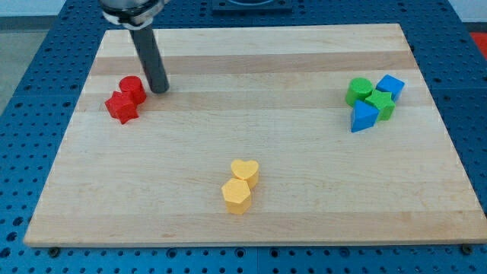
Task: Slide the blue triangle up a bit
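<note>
Because my tip stood at the view's upper left, just beside the red cylinder and close to the red star-shaped block, it was well apart from the piece I had to move. As a plain rod it had nothing to open or shut, and it held nothing; it only rested on the wooden board.

The blue triangle lay at the view's right, at the lower edge of a tight cluster. Touching or nearly touching it above were a green block and, to the upper left, a green rounded block, with a blue block of unclear shape at the cluster's top right.

I judged that crowding to be the chief hazard: pushing the triangle toward the view's top would drive it straight into the green pieces and shove them, and perhaps the blue block, along with it. An off-centre contact could also spin the triangle or let it slip sideways off my tip.

The route carried its own risk. Crossing low to come beneath the triangle, I could have clipped the yellow heart or the yellow hexagonal block at the bottom centre, and leaving carelessly could have nudged the red pair.
</note>
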